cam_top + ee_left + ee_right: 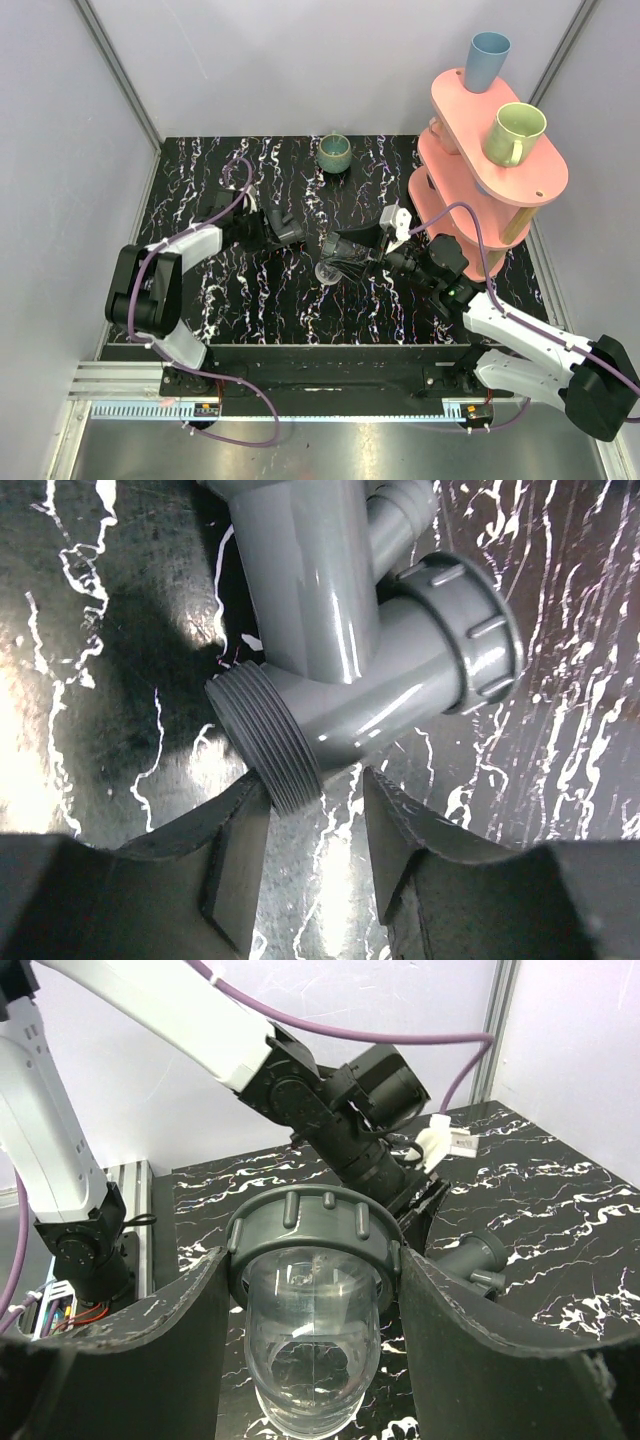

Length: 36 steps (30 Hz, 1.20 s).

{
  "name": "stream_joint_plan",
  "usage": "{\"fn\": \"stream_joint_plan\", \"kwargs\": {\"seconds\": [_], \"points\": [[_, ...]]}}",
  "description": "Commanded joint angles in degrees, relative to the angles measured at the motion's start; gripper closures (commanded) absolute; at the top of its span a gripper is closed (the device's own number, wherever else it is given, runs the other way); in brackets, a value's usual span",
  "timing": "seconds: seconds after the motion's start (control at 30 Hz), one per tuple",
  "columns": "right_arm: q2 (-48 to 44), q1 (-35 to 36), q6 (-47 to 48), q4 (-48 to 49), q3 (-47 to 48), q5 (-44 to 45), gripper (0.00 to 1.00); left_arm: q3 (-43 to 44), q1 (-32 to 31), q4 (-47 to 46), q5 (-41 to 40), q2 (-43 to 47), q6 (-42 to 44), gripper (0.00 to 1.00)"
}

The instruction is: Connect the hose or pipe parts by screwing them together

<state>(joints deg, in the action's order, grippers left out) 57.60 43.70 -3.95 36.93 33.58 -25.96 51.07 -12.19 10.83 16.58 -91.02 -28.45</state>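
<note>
The dark grey elbow fitting (340, 670) lies on the black marbled table (250, 290), its threaded end (265, 742) toward me and a ribbed nut (478, 630) on its right branch. My left gripper (317, 780) is open just short of it, and the left finger's tip touches the thread's edge. From above, the fitting (287, 228) sits at the left gripper (268, 226). My right gripper (310, 1260) is shut on the clear connector (310, 1350), the pads gripping its grey ribbed ring (310, 1225). In the top view the connector (327, 271) is held near the table's middle, right of the fitting.
A small green cup (334, 152) stands at the back of the table. A pink three-tier rack (470, 185) at the back right carries a blue cup (487, 60) and a green mug (515, 133). Grey walls close in the sides and back.
</note>
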Motion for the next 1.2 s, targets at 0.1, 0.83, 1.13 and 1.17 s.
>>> {"fn": "stream_joint_plan", "kwargs": {"seconds": [0.1,0.83,1.13,1.17], "points": [[-0.6,-0.1,-1.2,1.8,1.9,-0.3,0.67,7.7,-0.1,3.0,0.9,-5.1,8.6,0.62],[-3.9,-0.1,-1.9,-1.7,2.2,-0.1,0.65,39.8,-1.0,9.7,-3.1,-15.7,1.3,0.29],[-3.2,0.1,-1.2,-3.2,2.5,-0.1,0.66,48.0,-4.8,6.9,5.0,-29.1,1.1,0.30],[-3.1,0.1,-1.2,-3.3,2.4,0.1,0.66,48.2,-5.2,7.6,5.0,-29.6,2.0,0.30]]}}
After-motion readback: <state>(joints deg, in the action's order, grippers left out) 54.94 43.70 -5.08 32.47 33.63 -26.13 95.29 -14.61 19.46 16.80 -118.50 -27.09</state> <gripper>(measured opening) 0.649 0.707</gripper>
